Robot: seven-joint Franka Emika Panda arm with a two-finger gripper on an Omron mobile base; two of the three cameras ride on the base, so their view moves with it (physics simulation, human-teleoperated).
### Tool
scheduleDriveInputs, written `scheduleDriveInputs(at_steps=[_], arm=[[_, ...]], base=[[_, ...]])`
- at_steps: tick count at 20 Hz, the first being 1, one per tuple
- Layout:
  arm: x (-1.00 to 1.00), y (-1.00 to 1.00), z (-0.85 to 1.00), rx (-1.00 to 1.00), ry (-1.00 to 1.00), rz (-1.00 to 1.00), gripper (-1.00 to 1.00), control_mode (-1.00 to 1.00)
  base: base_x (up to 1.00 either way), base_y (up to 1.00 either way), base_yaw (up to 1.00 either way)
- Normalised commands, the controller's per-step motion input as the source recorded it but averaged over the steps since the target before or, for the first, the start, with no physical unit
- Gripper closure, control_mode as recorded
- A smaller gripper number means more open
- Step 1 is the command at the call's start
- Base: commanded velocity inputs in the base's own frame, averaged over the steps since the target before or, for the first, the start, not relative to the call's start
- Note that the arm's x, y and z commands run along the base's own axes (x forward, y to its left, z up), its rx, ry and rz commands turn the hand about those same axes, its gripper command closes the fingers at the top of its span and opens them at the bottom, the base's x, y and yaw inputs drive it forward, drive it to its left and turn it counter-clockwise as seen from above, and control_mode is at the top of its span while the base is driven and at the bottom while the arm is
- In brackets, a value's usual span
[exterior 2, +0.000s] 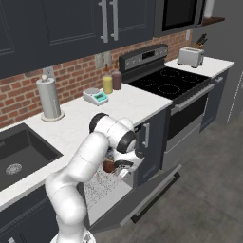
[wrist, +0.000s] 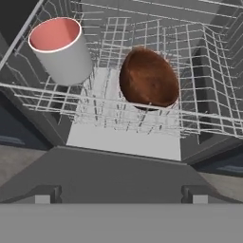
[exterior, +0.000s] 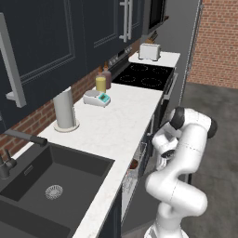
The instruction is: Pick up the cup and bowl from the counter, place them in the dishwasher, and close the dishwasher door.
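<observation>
In the hand view the cup (wrist: pixel 60 51), light grey with a red-pink top, lies tilted in the dishwasher's wire rack (wrist: pixel 199 71). The dark-brown bowl (wrist: pixel 149 79) leans on the wires to its right. My gripper (wrist: pixel 121 194) hovers in front of the rack, open, with nothing between its fingertips (wrist: pixel 45 194). From the right base view the hand (exterior 2: pixel 122 171) is down beside the bowl (exterior 2: pixel 108 166) at the pulled-out rack (exterior 2: pixel 102 187). The dishwasher door (exterior 2: pixel 147 194) hangs open, lowered toward the floor. The white counter (exterior 2: pixel 128 102) runs above.
On the counter (exterior: pixel 116 125) stand a grey roll on a round base (exterior: pixel 64 111), a yellow jar (exterior: pixel 100 83), a brown bottle (exterior: pixel 107 76) and a small scale (exterior: pixel 96 98). The sink (exterior: pixel 51 181) is left, the black stove (exterior: pixel 144 76) and toaster (exterior: pixel 149 51) further along.
</observation>
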Motion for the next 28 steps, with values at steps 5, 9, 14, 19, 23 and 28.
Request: scheduleDriveInputs(at_steps=[5, 9, 14, 19, 23, 28], arm=[[-0.61, -0.68, 0.94, 0.00, -0.01, 0.00, -1.00, -1.00], [-0.86, -0.59, 1.00, 0.00, 0.00, 0.00, -1.00, -1.00], [-0.90, -0.48, 1.00, 0.00, 0.00, 0.00, -1.00, -1.00], [-0.66, -0.17, 1.00, 0.00, -0.02, 0.00, -1.00, -1.00], [-0.54, 0.00, 1.00, -0.01, -0.02, 0.01, -1.00, -1.00], [-0.75, -0.10, 1.00, -0.01, 0.00, 0.00, -1.00, -1.00]], base=[[0.00, 0.00, 0.00], [0.00, 0.00, 0.00], [0.00, 0.00, 0.00], [0.00, 0.00, 0.00], [0.00, 0.00, 0.00], [0.00, 0.00, 0.00]])
